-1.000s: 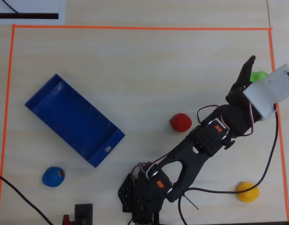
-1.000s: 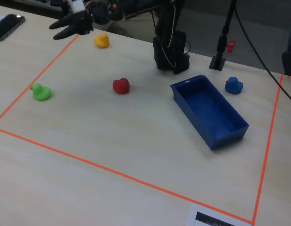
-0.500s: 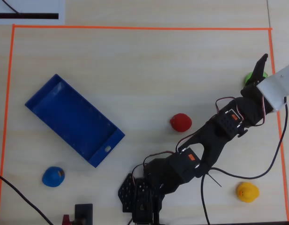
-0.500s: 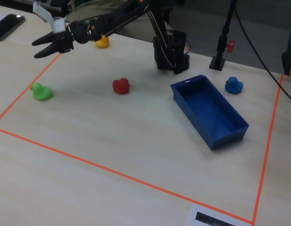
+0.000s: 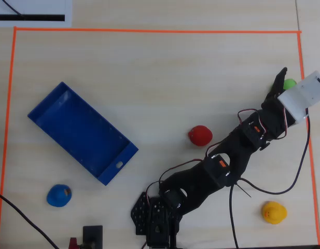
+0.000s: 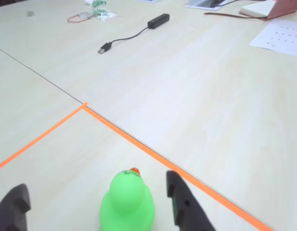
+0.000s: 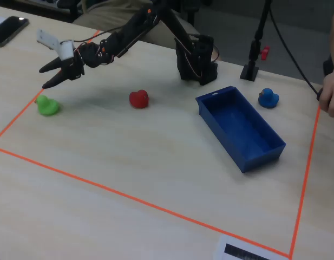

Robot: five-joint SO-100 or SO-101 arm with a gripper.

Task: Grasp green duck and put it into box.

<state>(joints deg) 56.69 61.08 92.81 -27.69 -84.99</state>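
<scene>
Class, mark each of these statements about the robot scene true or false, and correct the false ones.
1. The green duck sits between the fingers of the open claw in the wrist view. True.
2. The green duck is already in the box. False: it stands on the table near the orange tape, and the box holds nothing.
3. A red duck lies between the box and the green duck in the overhead view. True.
4. The blue duck is inside the box. False: it stands on the table outside it.
5. The claw is lifting the green duck. False: the fingers are apart and the duck rests on the table.
</scene>
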